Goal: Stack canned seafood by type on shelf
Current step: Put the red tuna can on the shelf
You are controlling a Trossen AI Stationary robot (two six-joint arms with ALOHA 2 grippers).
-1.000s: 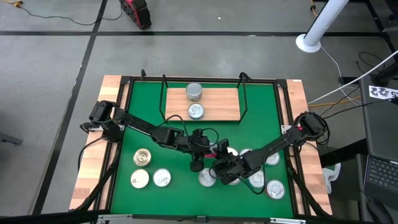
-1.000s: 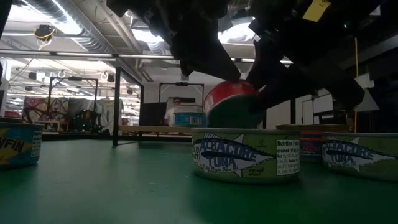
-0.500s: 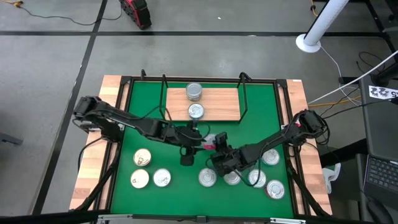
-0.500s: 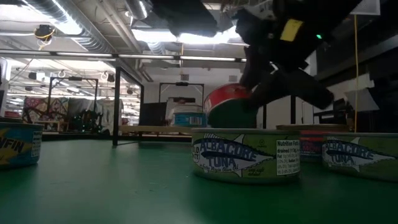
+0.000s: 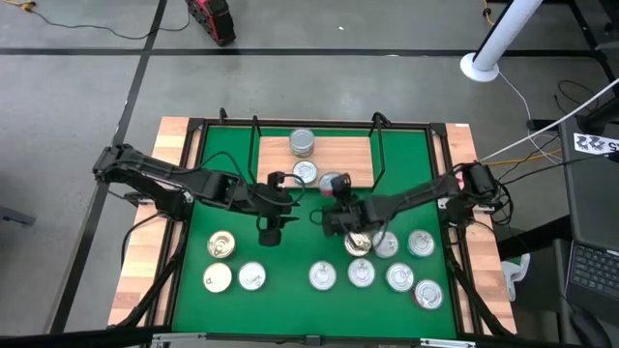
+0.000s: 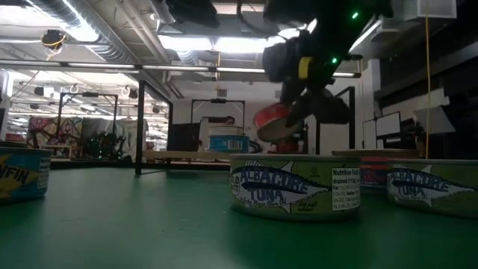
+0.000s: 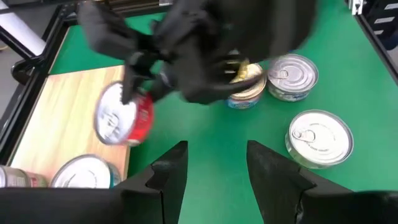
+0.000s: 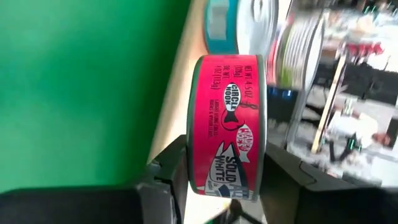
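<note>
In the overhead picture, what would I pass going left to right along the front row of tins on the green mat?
Pale-lidded tin → silver-lidded tin → silver-lidded tin → silver-lidded tin → silver-lidded tin → tin nearest the right edge.

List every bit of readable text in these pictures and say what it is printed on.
"ALBACORE TUNA" on the nearest green-labelled tin, low view.
"Nutrition Facts" on that tin; the print below is too small to read.
"ALBACORE" part-seen on the tin at right.
"FIN" on the tin at left, cut off.
"SOLID WHITE" on the red tin in the right gripper; its small print is blurred.
The white tag holds only blurred marks.
</note>
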